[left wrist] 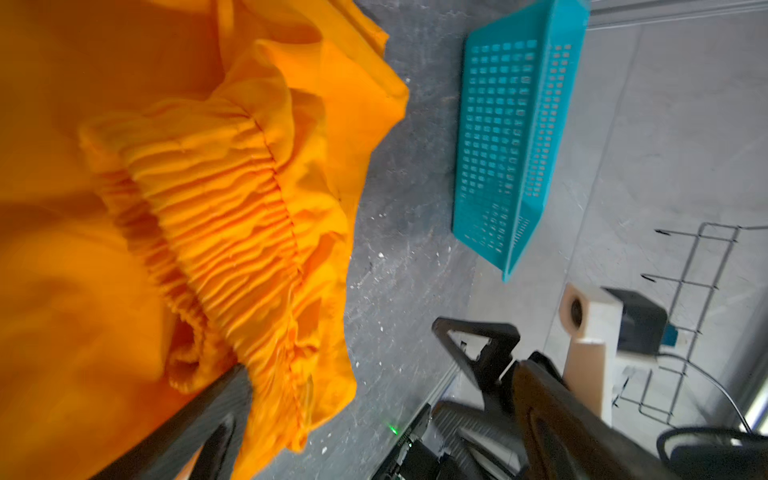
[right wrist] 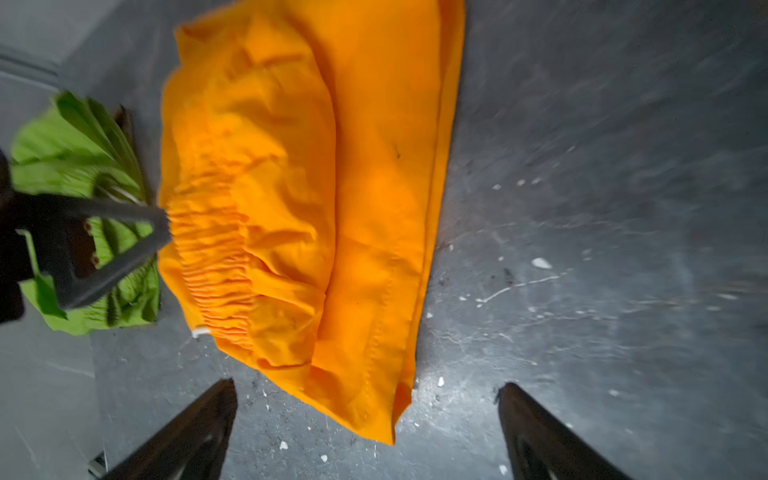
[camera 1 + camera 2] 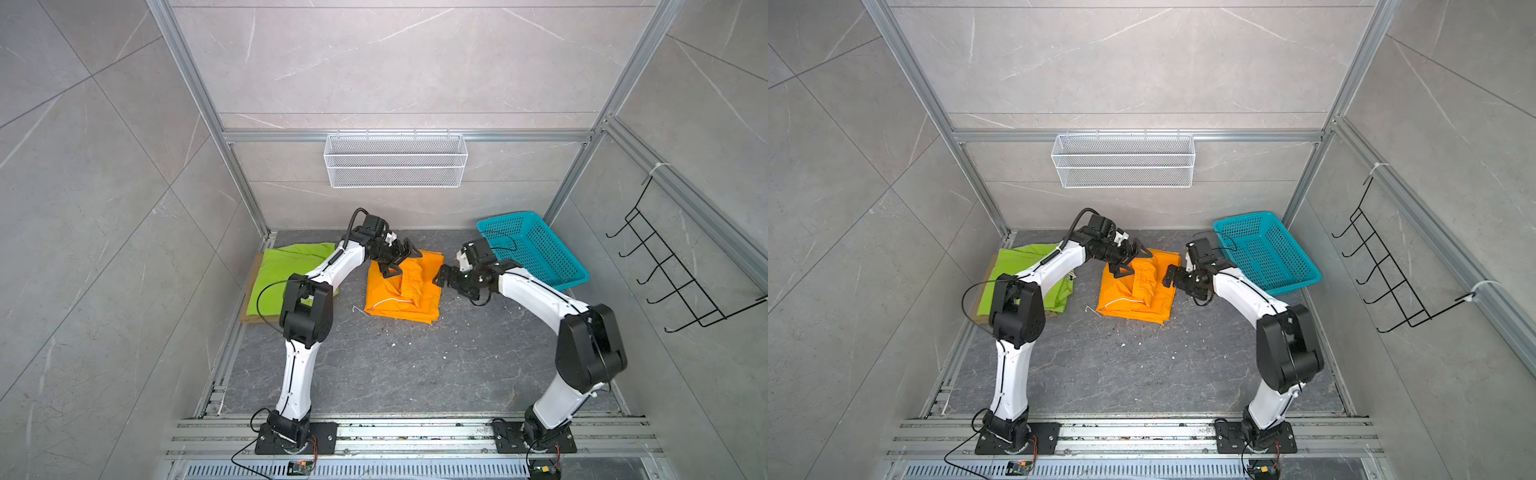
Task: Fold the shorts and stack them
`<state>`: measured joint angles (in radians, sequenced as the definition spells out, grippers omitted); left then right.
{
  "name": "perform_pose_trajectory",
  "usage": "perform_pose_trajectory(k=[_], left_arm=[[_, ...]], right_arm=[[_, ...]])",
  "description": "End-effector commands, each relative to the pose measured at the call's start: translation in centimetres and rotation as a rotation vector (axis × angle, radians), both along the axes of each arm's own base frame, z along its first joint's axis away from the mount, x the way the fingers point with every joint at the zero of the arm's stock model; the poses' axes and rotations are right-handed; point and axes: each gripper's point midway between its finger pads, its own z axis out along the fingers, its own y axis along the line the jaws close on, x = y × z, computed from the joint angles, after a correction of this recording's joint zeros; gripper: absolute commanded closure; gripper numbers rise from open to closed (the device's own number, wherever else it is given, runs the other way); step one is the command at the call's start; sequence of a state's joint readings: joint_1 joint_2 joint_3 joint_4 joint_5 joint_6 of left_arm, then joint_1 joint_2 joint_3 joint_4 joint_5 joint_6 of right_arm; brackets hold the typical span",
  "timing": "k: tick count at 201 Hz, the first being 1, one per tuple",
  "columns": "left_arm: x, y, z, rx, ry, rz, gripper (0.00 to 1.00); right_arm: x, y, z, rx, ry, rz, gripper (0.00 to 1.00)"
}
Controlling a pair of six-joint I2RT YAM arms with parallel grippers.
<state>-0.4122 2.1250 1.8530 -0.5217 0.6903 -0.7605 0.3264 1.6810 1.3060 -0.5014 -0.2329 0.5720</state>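
Two arms, two claws. The left gripper point(image 3: 401, 261) stands wide apart over the single orange shorts point(image 3: 399, 299), folded mid-floor, gripping nothing. The right gripper point(image 2: 368, 382) is spread and empty just beside their edge. Left of these, one green shorts point(image 3: 278, 274) lies atop one tan shorts point(image 3: 245, 316). One teal basket point(image 3: 577, 278) sits far right. The floor point(image 3: 415, 365) is dark speckled stone. On the grey tiled walls hang one wire basket point(image 3: 395, 162) and one hook rack point(image 3: 673, 270).

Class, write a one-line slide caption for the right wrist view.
Right gripper, jaws open, faces the folded orange shorts on the dark table; green shorts lie beyond.
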Motion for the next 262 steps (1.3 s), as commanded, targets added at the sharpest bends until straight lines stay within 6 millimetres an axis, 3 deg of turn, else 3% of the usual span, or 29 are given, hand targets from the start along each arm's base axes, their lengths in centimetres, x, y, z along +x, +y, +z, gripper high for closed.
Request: perform_pose_trajectory(k=[1, 19, 39, 57, 81, 112, 134, 173, 206, 241, 262], left_arm=[[-0.5, 2.5, 6.7, -0.086, -0.165, 0.023, 0.00], [-1.2, 5.0, 5.0, -0.079, -0.163, 0.093, 0.00], [-1.4, 8.1, 2.7, -0.118, -0.128, 0.221, 0.00], [-1.4, 8.6, 0.6, -0.175, -0.082, 0.274, 0.00], [-0.7, 7.9, -2.3, -0.216, -0.023, 0.314, 0.00], [0.1, 7.9, -5.6, -0.261, 0.049, 0.384, 0.00], [-1.3, 7.6, -7.7, -0.221, 0.092, 0.385, 0.00], [-4.9, 10.1, -11.6, -0.151, 0.157, 0.440, 0.00], [-6.6, 10.6, -14.1, -0.131, 0.201, 0.445, 0.00], [-7.6, 10.9, -15.2, -0.105, 0.219, 0.440, 0.00], [-8.1, 11.1, -15.5, -0.085, 0.221, 0.434, 0.00]], right_arm=[[0.4, 0.8, 1.6, 0.024, -0.005, -0.006, 0.00], [1.5, 3.8, 2.1, 0.101, -0.018, -0.019, 0.00], [2.5, 7.5, 2.1, 0.060, -0.046, 0.016, 0.00], [4.1, 9.7, 0.8, 0.015, -0.024, 0.043, 0.00], [6.1, 10.3, -0.5, -0.100, -0.028, 0.033, 0.00], [7.1, 10.5, -3.6, -0.237, 0.006, 0.013, 0.00], [7.0, 11.5, -5.1, -0.293, 0.021, 0.021, 0.00], [6.3, 12.7, -7.6, -0.353, 0.073, 0.059, 0.00], [5.8, 11.5, -9.1, -0.467, 0.099, 0.081, 0.00], [5.4, 7.3, -7.8, -0.611, 0.079, 0.073, 0.00], [5.0, 3.7, -6.5, -0.641, 0.068, 0.041, 0.00]])
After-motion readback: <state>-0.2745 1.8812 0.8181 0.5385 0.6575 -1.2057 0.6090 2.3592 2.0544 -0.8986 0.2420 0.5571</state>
